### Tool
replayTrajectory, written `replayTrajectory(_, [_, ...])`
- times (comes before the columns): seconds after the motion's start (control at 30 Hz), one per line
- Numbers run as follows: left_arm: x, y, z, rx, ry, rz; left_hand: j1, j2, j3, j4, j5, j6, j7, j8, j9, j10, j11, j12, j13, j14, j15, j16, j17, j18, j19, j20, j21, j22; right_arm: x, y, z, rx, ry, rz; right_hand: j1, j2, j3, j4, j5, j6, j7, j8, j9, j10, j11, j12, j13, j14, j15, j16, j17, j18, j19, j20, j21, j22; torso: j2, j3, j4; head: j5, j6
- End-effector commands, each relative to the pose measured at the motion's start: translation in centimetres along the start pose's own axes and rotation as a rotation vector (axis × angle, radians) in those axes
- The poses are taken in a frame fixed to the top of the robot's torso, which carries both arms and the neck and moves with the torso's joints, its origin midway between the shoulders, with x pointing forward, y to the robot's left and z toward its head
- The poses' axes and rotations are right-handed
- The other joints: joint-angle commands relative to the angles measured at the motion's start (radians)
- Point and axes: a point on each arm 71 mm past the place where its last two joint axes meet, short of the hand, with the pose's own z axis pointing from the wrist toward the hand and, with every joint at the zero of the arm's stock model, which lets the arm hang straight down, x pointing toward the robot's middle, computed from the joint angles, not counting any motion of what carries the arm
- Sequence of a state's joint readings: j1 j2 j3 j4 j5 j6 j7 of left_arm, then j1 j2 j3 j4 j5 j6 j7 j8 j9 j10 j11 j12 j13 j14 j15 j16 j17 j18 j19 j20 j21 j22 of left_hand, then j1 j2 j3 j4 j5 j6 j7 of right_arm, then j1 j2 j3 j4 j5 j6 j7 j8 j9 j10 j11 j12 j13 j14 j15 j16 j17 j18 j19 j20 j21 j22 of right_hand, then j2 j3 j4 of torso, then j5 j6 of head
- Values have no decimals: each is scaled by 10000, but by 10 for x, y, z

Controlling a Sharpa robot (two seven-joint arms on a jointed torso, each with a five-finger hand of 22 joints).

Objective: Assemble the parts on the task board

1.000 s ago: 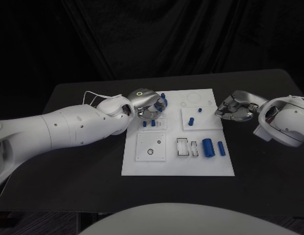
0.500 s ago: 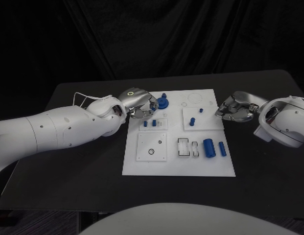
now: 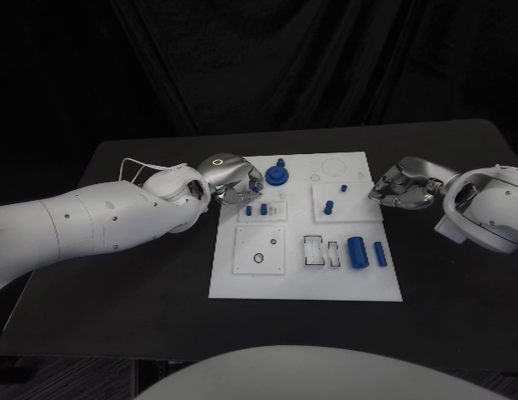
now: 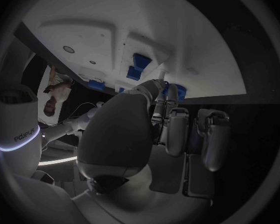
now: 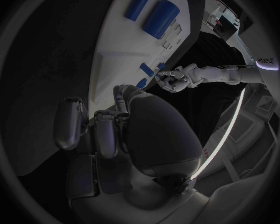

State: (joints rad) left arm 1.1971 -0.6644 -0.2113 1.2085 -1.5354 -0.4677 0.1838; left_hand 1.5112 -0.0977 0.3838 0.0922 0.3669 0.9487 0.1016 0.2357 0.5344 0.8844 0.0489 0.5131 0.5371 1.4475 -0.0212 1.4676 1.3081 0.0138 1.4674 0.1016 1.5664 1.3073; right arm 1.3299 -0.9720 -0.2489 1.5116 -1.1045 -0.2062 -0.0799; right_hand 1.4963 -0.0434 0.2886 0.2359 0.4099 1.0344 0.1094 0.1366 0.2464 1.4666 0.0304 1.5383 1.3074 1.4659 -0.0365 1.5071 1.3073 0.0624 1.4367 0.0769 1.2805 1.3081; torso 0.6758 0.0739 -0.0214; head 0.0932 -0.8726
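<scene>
Left hand (image 3: 228, 179) off the knob (image 3: 278, 175).
Knob now stands free near the board's (image 3: 247, 287) far edge; both hands empty, right hand (image 3: 400, 187) curled.

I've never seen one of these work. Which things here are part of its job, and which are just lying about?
Part of the job: task board; blue round part; two blue cylinders; left hand; right hand.

Just there: black table.
</scene>
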Motion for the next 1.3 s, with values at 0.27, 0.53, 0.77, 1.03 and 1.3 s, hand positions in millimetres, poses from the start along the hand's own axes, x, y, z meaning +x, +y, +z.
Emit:
replayTrajectory(0.27, [4,-7,5,186,304,-46,-134,-7,-14,41,-10,-26,62,-86,-5,39,59,-75,-31,-52,60,-40,-94,-138,1034,-71,44,2635,2,-1,0,194,118,1,16,49,42,-12,68,2,-1,58,10,550,25,-19,2237,758,35,-60,1947,64,-35,-7,-59,1716,4,0,-29,10,0])
replayTrajectory(0.53, [5,-7,6,170,335,-48,-140,-3,-15,45,-22,-24,60,-91,-6,51,57,-78,-36,-72,61,-56,-128,-138,1034,-70,44,2635,3,0,0,183,119,2,16,49,42,-12,68,2,-1,58,10,550,25,-19,2237,758,35,-60,1947,64,-35,-7,-59,1716,8,13,-47,11,0])
replayTrajectory(0.77, [6,-7,7,126,414,-53,-138,5,-10,44,-30,-22,58,-97,-8,65,54,-79,-41,-84,62,-65,-147,-138,1034,-69,44,2635,3,0,0,177,134,0,16,49,42,-12,68,2,-1,58,10,550,25,-19,2237,758,35,-60,1947,64,-35,-7,-59,1716,5,35,-63,36,0])
replayTrajectory(1.03, [7,-5,7,7,462,-45,-110,12,1,16,-44,-3,52,-108,-11,118,42,-73,-50,-113,58,-88,-187,-138,1034,-70,44,2635,3,1,1,165,164,-7,17,55,62,-26,65,8,0,65,22,545,26,-22,2233,754,38,-66,1942,64,-38,-7,-66,1715,-12,16,-55,25,0])
replayTrajectory(1.3, [7,-3,4,-84,497,-53,-93,2,5,-4,-40,3,49,-114,-13,132,40,-73,-53,-124,56,-97,-203,-138,1034,-71,44,2635,4,1,1,172,174,-10,16,53,65,-29,63,5,1,64,23,541,27,-25,2230,754,38,-65,1943,65,-41,-7,-72,1713,-10,14,-54,21,0])
